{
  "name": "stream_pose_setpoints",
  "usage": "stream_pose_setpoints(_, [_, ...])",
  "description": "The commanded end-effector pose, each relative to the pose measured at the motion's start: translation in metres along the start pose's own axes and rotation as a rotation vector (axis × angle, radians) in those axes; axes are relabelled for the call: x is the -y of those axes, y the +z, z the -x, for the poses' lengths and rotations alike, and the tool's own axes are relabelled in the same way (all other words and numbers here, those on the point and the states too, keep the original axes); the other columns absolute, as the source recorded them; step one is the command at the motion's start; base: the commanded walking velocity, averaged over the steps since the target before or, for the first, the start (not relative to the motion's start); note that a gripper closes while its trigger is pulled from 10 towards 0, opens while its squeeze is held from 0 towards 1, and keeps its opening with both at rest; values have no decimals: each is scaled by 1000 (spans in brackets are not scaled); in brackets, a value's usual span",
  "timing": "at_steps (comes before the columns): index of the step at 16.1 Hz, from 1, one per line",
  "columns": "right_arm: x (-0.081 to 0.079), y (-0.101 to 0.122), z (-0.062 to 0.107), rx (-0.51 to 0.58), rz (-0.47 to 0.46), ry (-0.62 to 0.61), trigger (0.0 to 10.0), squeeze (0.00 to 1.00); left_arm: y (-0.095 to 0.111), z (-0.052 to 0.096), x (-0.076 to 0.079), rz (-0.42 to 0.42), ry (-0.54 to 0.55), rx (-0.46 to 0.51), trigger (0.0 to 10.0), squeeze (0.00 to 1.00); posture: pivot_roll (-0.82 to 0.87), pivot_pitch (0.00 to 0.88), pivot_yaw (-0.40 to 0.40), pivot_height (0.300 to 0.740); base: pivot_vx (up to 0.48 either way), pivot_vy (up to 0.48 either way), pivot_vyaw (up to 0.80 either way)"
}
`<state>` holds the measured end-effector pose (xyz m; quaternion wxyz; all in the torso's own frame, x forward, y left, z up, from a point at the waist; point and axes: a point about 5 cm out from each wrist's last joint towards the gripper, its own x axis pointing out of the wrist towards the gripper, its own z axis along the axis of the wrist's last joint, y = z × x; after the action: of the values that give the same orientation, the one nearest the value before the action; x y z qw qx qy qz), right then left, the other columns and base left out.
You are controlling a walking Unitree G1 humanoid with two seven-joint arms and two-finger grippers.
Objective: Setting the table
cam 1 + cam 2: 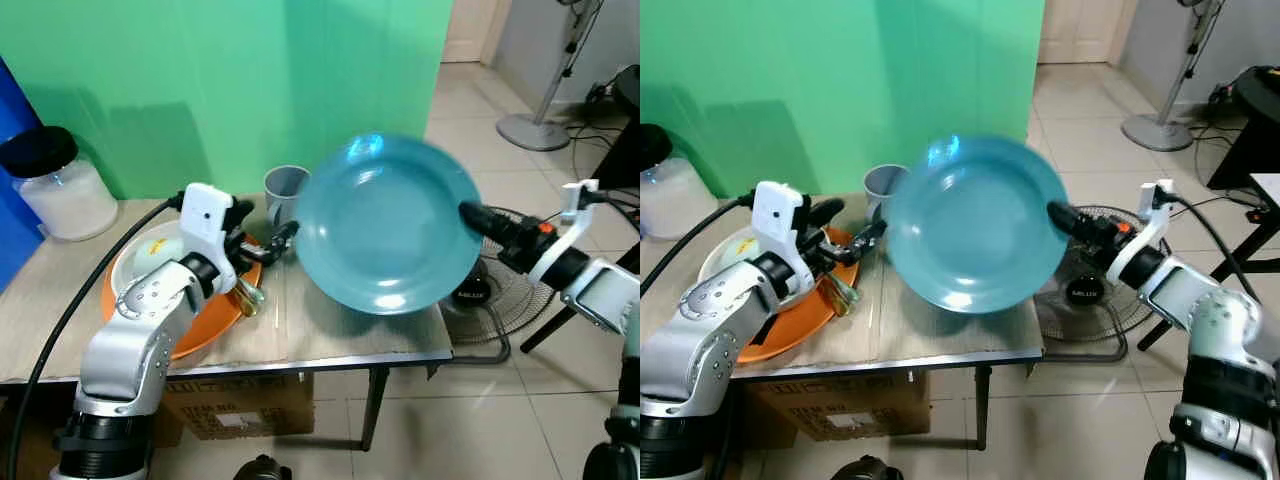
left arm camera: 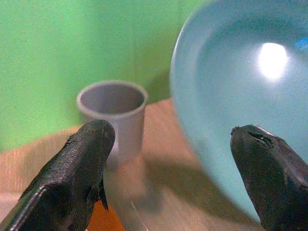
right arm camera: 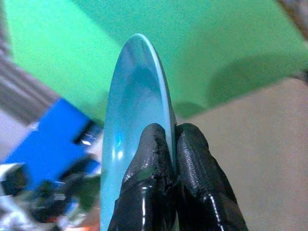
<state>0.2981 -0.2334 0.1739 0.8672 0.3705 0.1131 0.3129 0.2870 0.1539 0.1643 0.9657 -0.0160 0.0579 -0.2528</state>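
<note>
Pinching the blue plate (image 1: pixel 385 225) rim, right hand (image 1: pixel 476 217) lifts it; left hand (image 1: pixel 283 235) gapes beside.

My head pair looks down on the table (image 1: pixel 330 335); both wrist cameras sit close, sharing the plate (image 2: pixel 240 106).

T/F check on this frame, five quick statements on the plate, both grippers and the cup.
1. The right gripper pinches the rim of the blue plate. True.
2. The blue plate lies flat on the table. False: it is held up, tilted, above the table.
3. The left gripper is shut on the grey cup. False: its fingers are open and empty.
4. The orange tray sits at the robot's left. True.
5. The grey cup lies on its side. False: it stands upright.
</note>
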Motion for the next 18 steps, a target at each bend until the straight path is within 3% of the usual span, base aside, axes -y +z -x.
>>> stream_pose_setpoints(1, [-16,7,1,51,11,110,0,0,-3,-1,1,58,-9,-13,10000,596,30,0,77,740,0,0,0])
stream_pose_setpoints(2, [-24,5,1,59,10,159,0,0,-4,-1,5,116,-48,-14,10000,125,32,0,79,740,0,0,0])
stream_pose_setpoints(3, [-31,3,1,64,6,205,0,0,-3,-2,12,182,-111,6,10000,0,32,0,79,740,0,0,0])
stream_pose_setpoints(4, [-35,1,0,67,4,234,0,0,-2,-2,17,226,-159,20,10000,0,33,0,82,740,0,0,0])
stream_pose_setpoints(5, [-40,-1,-1,69,4,260,0,0,0,-2,22,274,-208,36,7647,0,33,0,82,740,0,0,0])
stream_pose_setpoints(6, [-43,-2,-2,73,3,269,0,0,3,-2,24,317,-224,58,3373,0,32,0,86,740,0,0,0])
stream_pose_setpoints(7, [-44,-3,-2,76,2,269,0,0,7,-1,24,355,-234,78,0,0,32,0,86,740,0,0,0])
stream_pose_setpoints(13, [-45,-1,-2,100,2,258,0,0,12,3,23,441,-248,124,0,0,34,0,89,740,0,0,0])
stream_pose_setpoints(18, [-42,3,-2,121,1,238,0,0,13,6,24,446,-248,130,0,0,35,0,84,740,0,0,0])
